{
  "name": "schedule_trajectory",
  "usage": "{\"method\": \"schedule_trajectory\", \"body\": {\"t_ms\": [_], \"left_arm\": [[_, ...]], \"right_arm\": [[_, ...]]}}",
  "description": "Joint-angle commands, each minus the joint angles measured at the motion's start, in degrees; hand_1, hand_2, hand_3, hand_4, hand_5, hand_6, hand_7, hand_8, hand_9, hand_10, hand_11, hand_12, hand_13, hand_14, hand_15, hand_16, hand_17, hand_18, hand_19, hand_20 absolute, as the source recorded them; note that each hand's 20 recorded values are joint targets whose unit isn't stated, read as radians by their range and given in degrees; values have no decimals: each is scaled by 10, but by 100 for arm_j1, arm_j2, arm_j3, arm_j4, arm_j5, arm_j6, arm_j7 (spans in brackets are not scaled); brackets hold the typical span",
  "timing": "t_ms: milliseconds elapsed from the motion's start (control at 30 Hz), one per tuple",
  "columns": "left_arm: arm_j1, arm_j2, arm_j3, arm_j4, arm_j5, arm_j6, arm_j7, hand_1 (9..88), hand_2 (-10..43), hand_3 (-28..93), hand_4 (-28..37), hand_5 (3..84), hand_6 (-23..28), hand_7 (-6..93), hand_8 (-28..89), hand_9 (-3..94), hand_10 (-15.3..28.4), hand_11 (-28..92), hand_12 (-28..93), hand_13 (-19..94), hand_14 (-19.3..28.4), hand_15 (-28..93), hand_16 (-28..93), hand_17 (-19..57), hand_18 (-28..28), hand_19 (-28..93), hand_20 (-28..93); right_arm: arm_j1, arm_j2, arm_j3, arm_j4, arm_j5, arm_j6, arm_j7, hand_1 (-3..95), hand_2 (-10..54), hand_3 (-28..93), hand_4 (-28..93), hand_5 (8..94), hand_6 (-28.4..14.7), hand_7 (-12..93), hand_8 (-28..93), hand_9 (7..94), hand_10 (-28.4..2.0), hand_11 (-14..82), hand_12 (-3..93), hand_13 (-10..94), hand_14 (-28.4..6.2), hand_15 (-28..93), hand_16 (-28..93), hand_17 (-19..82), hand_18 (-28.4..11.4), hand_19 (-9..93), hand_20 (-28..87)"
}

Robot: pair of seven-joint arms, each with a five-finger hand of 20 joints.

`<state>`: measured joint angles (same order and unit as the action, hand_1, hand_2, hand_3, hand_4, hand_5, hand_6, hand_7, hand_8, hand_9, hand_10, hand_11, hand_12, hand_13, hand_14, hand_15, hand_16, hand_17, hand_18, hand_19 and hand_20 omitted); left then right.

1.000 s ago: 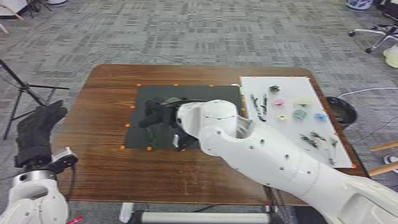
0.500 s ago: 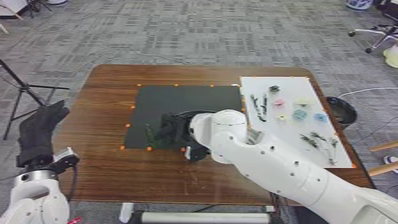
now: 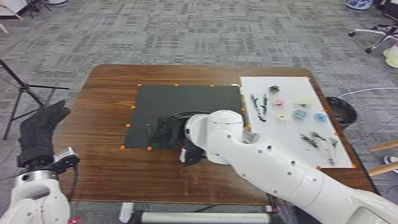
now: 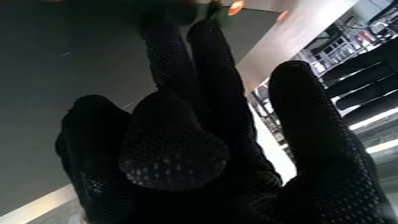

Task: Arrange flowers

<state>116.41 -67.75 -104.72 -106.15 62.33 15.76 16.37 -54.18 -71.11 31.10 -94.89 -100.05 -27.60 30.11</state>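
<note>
Just left of the right hand (image 3: 171,130), near its fingertips, lies a green stem (image 3: 149,131) on the black mat (image 3: 182,99), the only piece I can make out there. The hand is low over the mat's near part with its longer fingers stretched out, the others loosely bent and the thumb apart; I cannot tell whether the tips touch the stem.

Judging by this layout, the arranging is in its early stages. Most of the material waits to the hand's right on the white sheet (image 3: 295,131): a dark bloom (image 3: 274,89), a pink flower (image 3: 278,102), a small yellow one (image 3: 282,117), a pale one (image 3: 302,101), two blue ones near each other, plus dark stems (image 3: 258,107) and leafy sprigs (image 3: 311,140). All of that seems left to bring over.

Beyond the hand, the far part of the mat gives plenty of open room for laying pieces. Towards the robot, bare table (image 3: 169,172) runs to the near edge. The sheet's right side sits close to the table's right edge, so reaches there want care. Well off to the hand's left, outside the table's edge, the left hand (image 3: 37,131) is open, its fingers straight.
</note>
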Motion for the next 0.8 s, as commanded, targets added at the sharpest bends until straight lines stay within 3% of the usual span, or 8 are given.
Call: {"method": "schedule_trajectory", "body": {"t_ms": [33, 267, 433, 633, 800], "left_arm": [[7, -49, 6, -24, -30, 19, -16, 182, 83, 671, -283, 531, 30, 135, -69, 502, 150, 216, 134, 367, 161, 171, 8, 70, 110, 82, 174], [6, -65, 27, -24, -39, 22, -17, 182, 83, 670, -283, 530, 31, 134, -68, 502, 150, 215, 133, 366, 162, 171, 8, 70, 110, 83, 174], [-7, -81, 53, -11, -46, 19, -12, 183, 84, 669, -283, 529, 32, 135, -68, 501, 151, 215, 133, 366, 162, 170, 8, 70, 110, 83, 174], [148, -132, -30, -56, -54, 13, 12, 184, 84, 667, -283, 529, 31, 135, -67, 501, 150, 215, 133, 367, 162, 171, 8, 70, 110, 83, 174], [143, -131, -76, -73, -29, 4, -23, 181, 83, 671, -283, 530, 32, 135, -68, 502, 150, 217, 134, 368, 162, 173, 8, 70, 110, 83, 174]], "right_arm": [[-55, -222, -33, 50, 38, -72, 40, 279, 174, 524, -87, 676, -24, 113, -76, 721, -135, 94, 102, 937, -28, 665, 273, 671, -174, 932, 701], [2, -263, -25, 103, 30, -42, 6, 279, 174, 523, -86, 675, -24, 112, -76, 719, -134, 94, 103, 937, -28, 664, 275, 672, -174, 932, 702], [232, 116, 167, -177, 362, 120, -20, 275, 173, 527, -85, 674, -25, 112, -75, 718, -135, 94, 103, 937, -29, 661, 276, 670, -175, 932, 703], [196, 1118, 663, -1171, 80, 1229, -448, 298, 79, 526, -67, 660, -36, 119, -62, 716, -154, 100, 138, 886, -57, 566, 302, 573, -186, 932, 569], [-42, 1759, 968, -1412, -1445, 2380, -865, 321, -19, 558, -58, 657, -35, 140, -53, 717, -154, 112, 166, 866, -59, 567, 314, 556, -183, 932, 550]]}}
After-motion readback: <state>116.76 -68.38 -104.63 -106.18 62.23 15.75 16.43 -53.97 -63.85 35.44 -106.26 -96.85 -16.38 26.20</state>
